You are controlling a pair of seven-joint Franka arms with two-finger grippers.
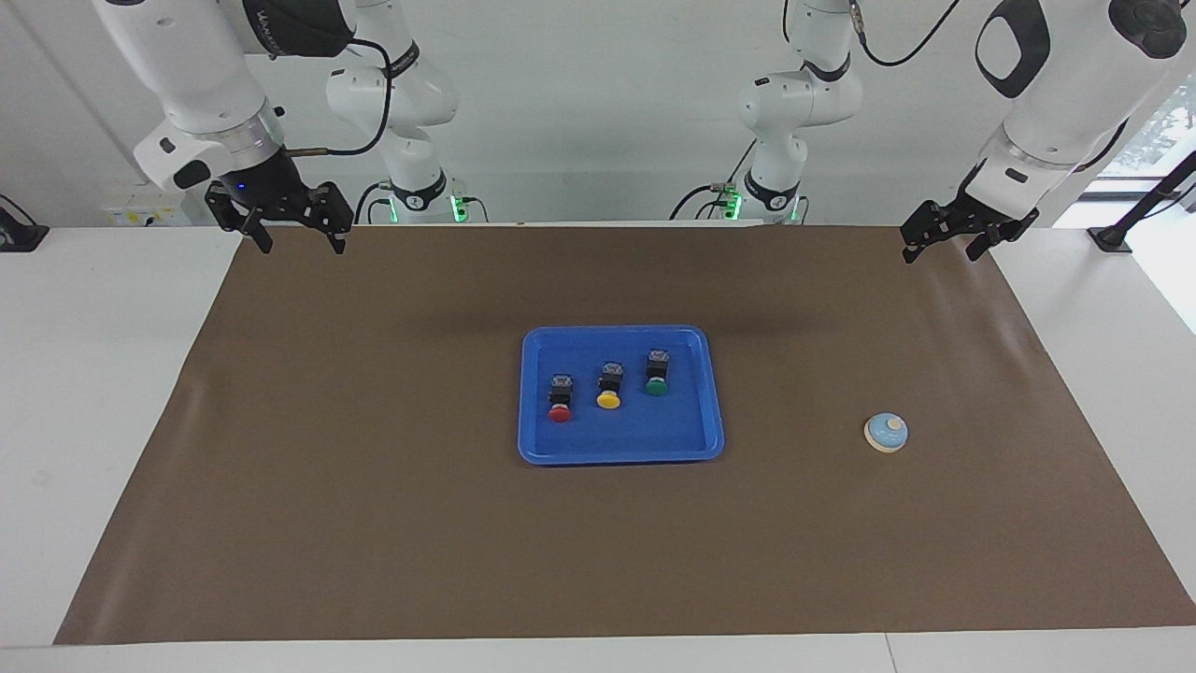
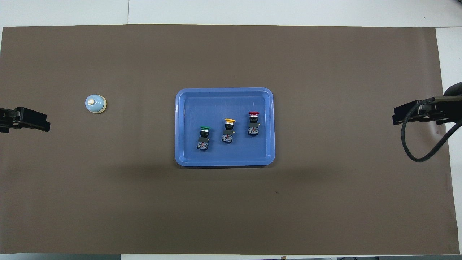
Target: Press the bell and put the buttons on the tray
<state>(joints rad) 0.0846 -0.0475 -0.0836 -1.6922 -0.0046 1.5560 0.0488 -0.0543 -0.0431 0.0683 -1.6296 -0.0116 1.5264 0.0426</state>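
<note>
The blue tray (image 1: 675,432) (image 2: 223,101) lies at the middle of the brown mat. Three buttons lie in it in a slanted row: red (image 1: 560,399) (image 2: 253,124), yellow (image 1: 609,386) (image 2: 228,130), green (image 1: 657,373) (image 2: 204,138). The light blue bell (image 1: 886,433) (image 2: 95,104) stands on the mat toward the left arm's end. My left gripper (image 1: 939,252) hangs open and empty over the mat's edge at that end. My right gripper (image 1: 301,247) hangs open and empty over the mat's edge at the right arm's end.
The brown mat (image 1: 374,486) covers most of the white table (image 1: 103,393), which shows bare at both ends. A black cable loop (image 2: 415,153) hangs from the right arm over the mat's edge.
</note>
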